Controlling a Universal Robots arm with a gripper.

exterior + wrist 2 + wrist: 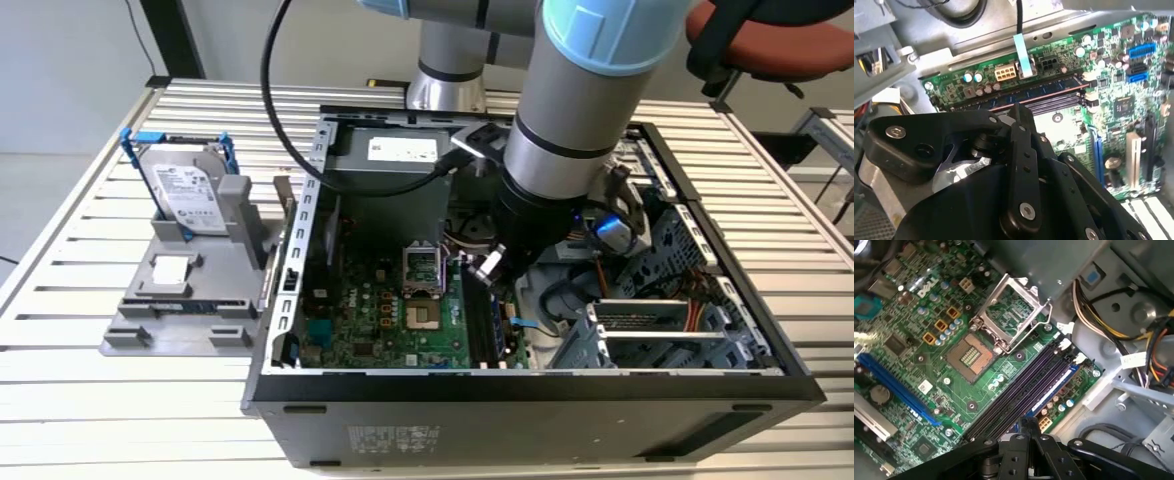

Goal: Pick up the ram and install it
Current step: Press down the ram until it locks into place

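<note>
The ram (1054,90) is seen standing in its motherboard (954,385) slot with the gripper (1027,422) closed at its upper edge, so seating is judged underway, and straight, even downward pressure is called for.

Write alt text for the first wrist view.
The gripper hangs just above the dark memory slots of a green motherboard inside an open computer case. An open, empty CPU socket with its metal latch frame raised lies beyond the slots, and bundled cables run alongside the board.
</note>
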